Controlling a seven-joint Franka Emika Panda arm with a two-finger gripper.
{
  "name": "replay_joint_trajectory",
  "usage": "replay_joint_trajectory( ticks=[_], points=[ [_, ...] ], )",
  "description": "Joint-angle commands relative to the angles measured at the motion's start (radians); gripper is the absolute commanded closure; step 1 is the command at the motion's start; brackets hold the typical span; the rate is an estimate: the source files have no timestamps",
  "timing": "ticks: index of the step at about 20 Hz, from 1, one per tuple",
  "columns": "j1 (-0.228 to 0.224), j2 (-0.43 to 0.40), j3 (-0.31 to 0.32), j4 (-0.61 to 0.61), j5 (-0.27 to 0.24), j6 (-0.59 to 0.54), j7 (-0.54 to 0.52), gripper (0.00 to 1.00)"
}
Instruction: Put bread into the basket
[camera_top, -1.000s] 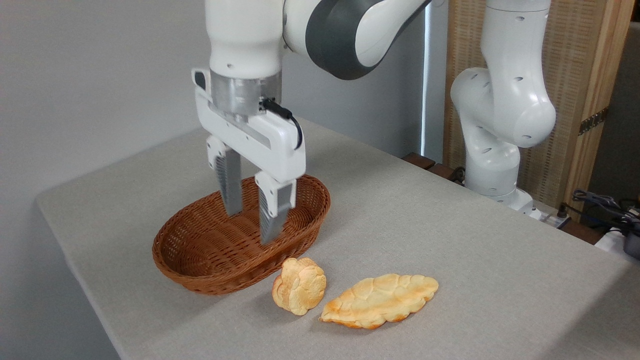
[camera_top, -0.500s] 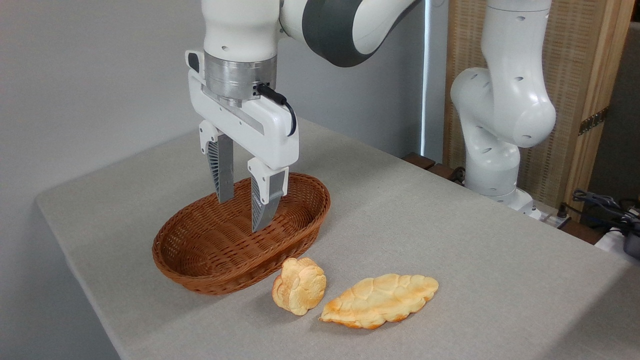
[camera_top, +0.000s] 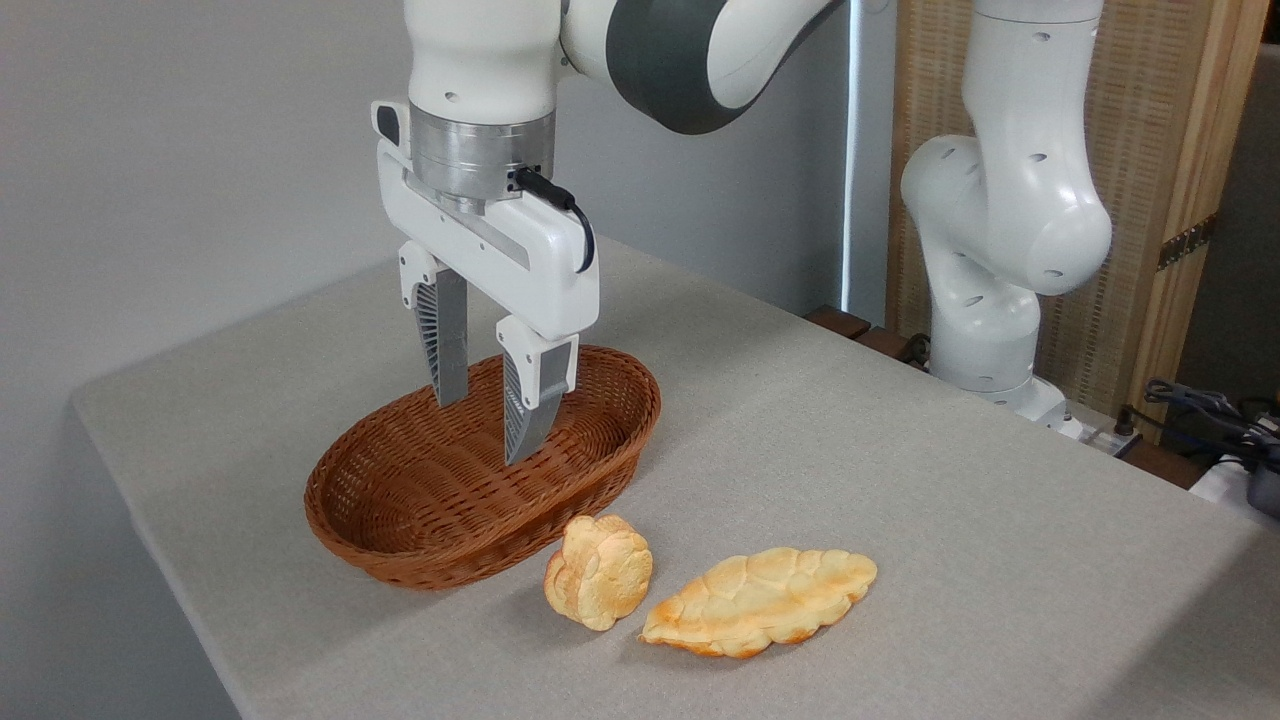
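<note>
So the table is covered in a plain grey, slightly textured cloth with a rounded corner at the left, and behind it there's a bare pale grey wall, a woven bamboo-looking screen in a wooden frame at the right, plus some cables bunched at the far right edge. The arm's white base sits at the back right of the table. The basket has nothing in it, and the gripper hangs over it with its fingers spread apart and nothing between them. The bread is on the cloth just in front of the basket's right end, tipped on its side, right next to the leaf-shaped bread. Compared with a second ago the gripper has come up higher and shifted a bit left; since half a second ago basically nothing has moved, breads and basket included.
</note>
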Motion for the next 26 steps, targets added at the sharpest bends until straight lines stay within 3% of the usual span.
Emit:
replay_joint_trajectory(
  ticks=[1, 7, 17, 23, 26],
  points=[
    [-0.005, -0.002, 0.004, 0.011, 0.0, -0.018, -0.016, 0.0],
    [-0.003, -0.006, 0.009, 0.011, -0.001, -0.024, -0.011, 0.0],
    [-0.005, -0.028, 0.009, -0.009, 0.005, -0.147, -0.001, 0.0],
    [0.001, -0.037, 0.064, -0.058, 0.057, -0.136, 0.136, 0.0],
    [0.001, -0.035, 0.119, -0.086, 0.056, -0.131, 0.231, 0.0]
  ],
)
